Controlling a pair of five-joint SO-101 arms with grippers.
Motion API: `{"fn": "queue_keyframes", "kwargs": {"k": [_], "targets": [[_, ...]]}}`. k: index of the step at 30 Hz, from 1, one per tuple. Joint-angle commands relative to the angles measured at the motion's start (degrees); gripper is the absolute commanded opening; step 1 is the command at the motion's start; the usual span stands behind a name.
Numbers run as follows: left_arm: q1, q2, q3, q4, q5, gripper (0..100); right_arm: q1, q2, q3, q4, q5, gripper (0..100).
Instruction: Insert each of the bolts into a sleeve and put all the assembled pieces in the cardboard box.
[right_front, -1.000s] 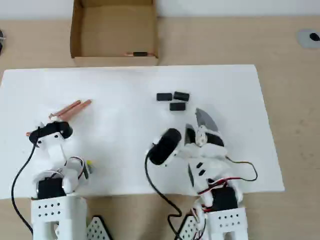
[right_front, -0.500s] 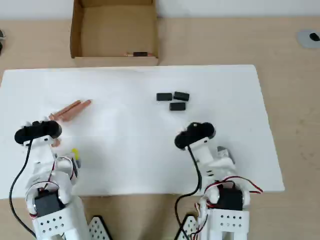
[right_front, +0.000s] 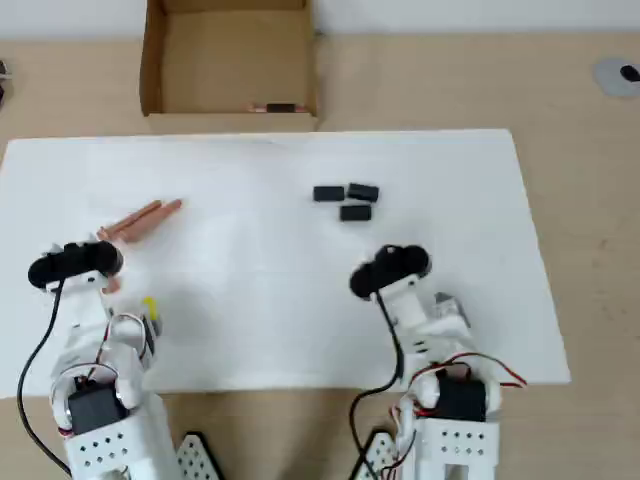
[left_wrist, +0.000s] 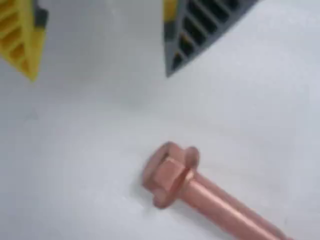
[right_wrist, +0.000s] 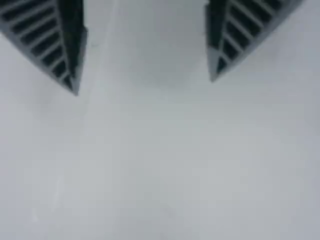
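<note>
Wooden surface (right_front: 580, 180) carries a white paper sheet (right_front: 250, 300). The cardboard box (right_front: 150, 70), one joined piece (right_front: 272, 108) inside, sits well beyond both claws. The left claw (left_wrist: 100, 74) hangs apart just above a smooth copper bolt (left_wrist: 172, 175) with a flanged hexagonal head; more bolts (right_front: 143, 217) lie just ahead. The right claw (right_wrist: 144, 84) gapes over bare paper, blocky black sleeves (right_front: 345, 198) ahead of it. Best, I judge, to pinch the round shank squarely behind the head, lest it roll.

Three black sleeves (right_front: 355, 213), three copper bolts (right_front: 140, 215) (two lying together), one cardboard box (right_front: 150, 70), one assembled piece (right_front: 272, 108).
</note>
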Motion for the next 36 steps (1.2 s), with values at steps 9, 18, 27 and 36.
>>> {"fn": "queue_keyframes", "kwargs": {"k": [9, 18, 27, 36], "targets": [[-0.5, -0.5, -0.4, -0.9, -0.4, 18, 0.6, -6.4, -1.9, 0.1, -0.4, 20.8], [0.4, -0.5, -0.4, -1.0, -0.4, 18, 0.5, -6.4, -1.9, 0.1, -0.4, 20.8], [0.8, -0.5, -0.4, -1.4, -0.3, 18, 0.5, -6.4, -1.9, 0.1, -0.4, 20.7], [1.8, -0.5, -2.5, -3.3, -0.4, 19, 0.5, -6.0, -4.1, 1.1, -0.9, 20.7]]}}
